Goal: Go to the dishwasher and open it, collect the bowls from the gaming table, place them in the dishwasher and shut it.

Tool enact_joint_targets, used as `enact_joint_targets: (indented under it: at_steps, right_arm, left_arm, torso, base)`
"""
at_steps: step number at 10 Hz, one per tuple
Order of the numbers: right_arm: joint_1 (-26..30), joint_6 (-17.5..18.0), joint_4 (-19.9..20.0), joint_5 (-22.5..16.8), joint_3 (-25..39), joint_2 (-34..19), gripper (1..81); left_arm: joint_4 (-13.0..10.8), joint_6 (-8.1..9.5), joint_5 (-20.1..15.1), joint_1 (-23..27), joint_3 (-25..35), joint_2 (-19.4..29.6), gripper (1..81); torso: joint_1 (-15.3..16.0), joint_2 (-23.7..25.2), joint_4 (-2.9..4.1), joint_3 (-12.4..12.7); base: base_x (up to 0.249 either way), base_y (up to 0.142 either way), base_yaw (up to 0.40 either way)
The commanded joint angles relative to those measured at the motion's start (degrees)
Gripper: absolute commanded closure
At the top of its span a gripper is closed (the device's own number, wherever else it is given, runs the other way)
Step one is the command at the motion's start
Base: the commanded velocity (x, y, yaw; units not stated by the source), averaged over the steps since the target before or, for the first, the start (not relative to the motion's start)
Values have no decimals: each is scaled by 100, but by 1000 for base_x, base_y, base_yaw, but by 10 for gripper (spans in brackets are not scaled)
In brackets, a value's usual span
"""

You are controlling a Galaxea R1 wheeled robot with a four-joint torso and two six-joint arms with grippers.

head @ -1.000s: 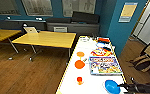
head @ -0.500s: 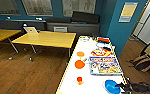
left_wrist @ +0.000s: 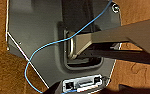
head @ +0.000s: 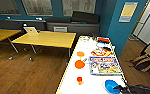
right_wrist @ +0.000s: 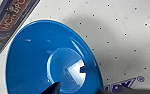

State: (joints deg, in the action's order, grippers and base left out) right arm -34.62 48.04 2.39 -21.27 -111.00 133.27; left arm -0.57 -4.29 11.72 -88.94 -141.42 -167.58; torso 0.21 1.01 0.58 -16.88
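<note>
Robot stands at the near end of the gaming table (head: 73, 85), white top with yellowish edge, so the bowls are within arm's reach; blue bowl (head: 111, 85) sits upright at the near right corner, just beside the board game box (head: 104, 65); right gripper (head: 121, 88) comes in low at the blue bowl's near rim, judged as lining up for a pick; right wrist view looks straight down into the blue bowl (right_wrist: 53, 60), a dark finger tip over its edge, but I cannot tell whether the fingers are open or closed; two orange bowls (head: 79, 64) lie further up the left side of the top, apart from each other; small orange cup (head: 79, 80) nearer; left gripper's state cannot be told; dishwasher not visible here.
</note>
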Motion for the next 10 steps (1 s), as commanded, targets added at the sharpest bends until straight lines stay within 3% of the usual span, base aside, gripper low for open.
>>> enact_joint_targets:
  at_steps: [1,2,4,6,8,10]
  right_arm:
    - [302,-23,34,598,26,-254,10]
    - [275,-32,42,642,35,-280,811]
    - [135,-41,34,888,343,-430,811]
    - [265,-5,25,1064,1315,-973,811]
    - [627,3,-62,941,2865,-2119,811]
    - [601,3,-298,730,3889,-3236,811]
  left_arm:
    - [13,16,-381,12,62,32,10]
    - [13,16,-389,12,62,32,10]
    - [13,16,-389,13,62,67,10]
    - [13,16,-389,4,70,84,10]
    - [-47,7,-328,4,97,24,10]
    - [-75,-28,-310,38,97,-91,10]
  torso:
    - [0,0,0,0]
    - [0,0,0,0]
    - [0,0,0,0]
    - [2,0,0,0]
    - [2,0,0,0]
    - [2,0,0,0]
  base:
    - [0,0,0]
    - [0,0,0]
    - [0,0,0]
    - [0,0,0]
    - [0,0,0]
    - [0,0,0]
